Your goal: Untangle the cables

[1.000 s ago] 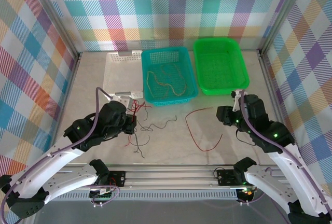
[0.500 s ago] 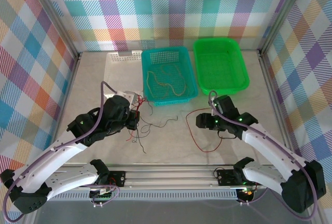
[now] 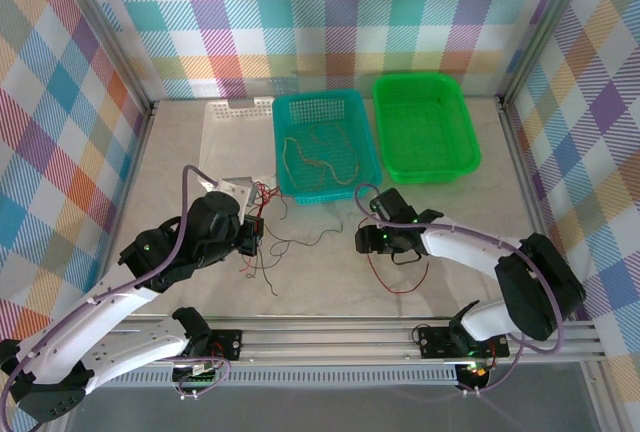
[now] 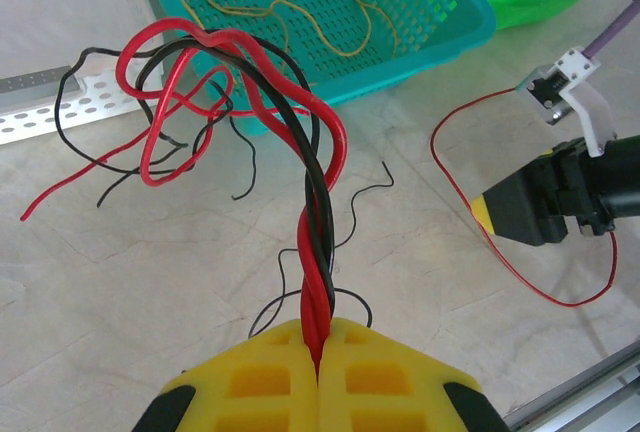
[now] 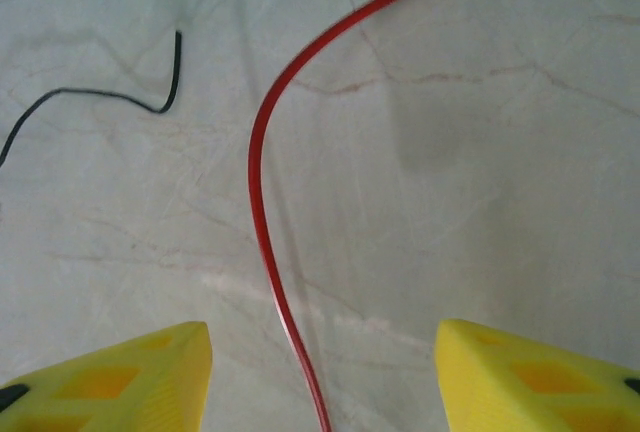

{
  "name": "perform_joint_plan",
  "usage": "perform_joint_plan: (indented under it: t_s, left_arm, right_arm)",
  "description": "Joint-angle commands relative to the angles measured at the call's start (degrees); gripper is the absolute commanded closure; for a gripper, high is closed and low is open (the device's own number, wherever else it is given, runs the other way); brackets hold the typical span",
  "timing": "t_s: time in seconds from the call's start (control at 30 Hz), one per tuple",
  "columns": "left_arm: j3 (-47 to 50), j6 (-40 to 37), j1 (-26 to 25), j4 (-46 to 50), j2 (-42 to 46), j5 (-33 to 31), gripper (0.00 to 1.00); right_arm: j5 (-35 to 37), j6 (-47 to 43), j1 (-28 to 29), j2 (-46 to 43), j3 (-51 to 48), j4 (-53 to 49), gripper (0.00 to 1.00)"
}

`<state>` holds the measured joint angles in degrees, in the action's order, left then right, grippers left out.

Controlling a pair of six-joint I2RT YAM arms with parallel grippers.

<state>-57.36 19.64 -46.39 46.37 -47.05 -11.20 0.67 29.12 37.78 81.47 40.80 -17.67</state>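
My left gripper [image 4: 320,337] is shut on a twisted bunch of red and black cables [image 4: 318,202], which rise from its yellow fingertips and fan out in loops. From above, that left gripper [image 3: 258,230] holds the bunch just in front of the teal basket. A single red cable [image 3: 398,289] lies looped on the table to the right. My right gripper [image 3: 362,240] hovers low over its left end. The yellow fingers stand open on either side of the red cable [image 5: 255,152], not touching it. Thin black cable ends [image 3: 300,242] trail on the table between the grippers.
The teal basket [image 3: 327,95] at the back holds yellowish and brown cables [image 3: 315,162]. A green basket [image 3: 420,77] stands to its right and a white tray [image 3: 238,137] to its left. A black cable end [image 5: 90,95] lies ahead of my right gripper.
My right arm has swung left across the table to the red cable's left end, and its jaws have opened wider. The left gripper has stayed shut on the bunch, shifting only slightly.
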Motion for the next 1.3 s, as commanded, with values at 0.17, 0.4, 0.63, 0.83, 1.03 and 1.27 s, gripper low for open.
perform_joint_plan:
  t_s: [0.17,0.4,0.63,0.83,1.03,1.27]
  left_arm:
    - [0.9,-1.4,0.4,-0.7,0.9,-1.0,1.00]
    - [1.0,-1.4,0.4,-0.7,0.9,-1.2,1.00]
    - [1.1,-1.5,0.5,-0.8,1.0,-1.2,1.00]
    - [1.1,-1.4,0.5,-0.8,0.9,-0.9,1.00]
    - [0.9,-1.6,0.5,-1.1,0.2,-0.2,1.00]
    - [1.1,-1.6,0.5,-1.0,0.2,-0.1,1.00]
  right_arm:
    - [2.2,0.8,2.1,6.9,2.4,6.1,0.51]
    - [3.5,1.3,2.6,7.1,2.2,5.2,0.77]
    - [6.9,0.0,2.6,-5.0,2.3,-1.7,1.00]
    - [13.5,-3.3,2.4,-19.5,3.9,-12.2,1.00]
    - [16.1,-7.0,2.2,-27.7,13.1,-20.6,1.00]
    - [16.7,-13.8,0.8,-22.4,28.8,-25.1,1.00]
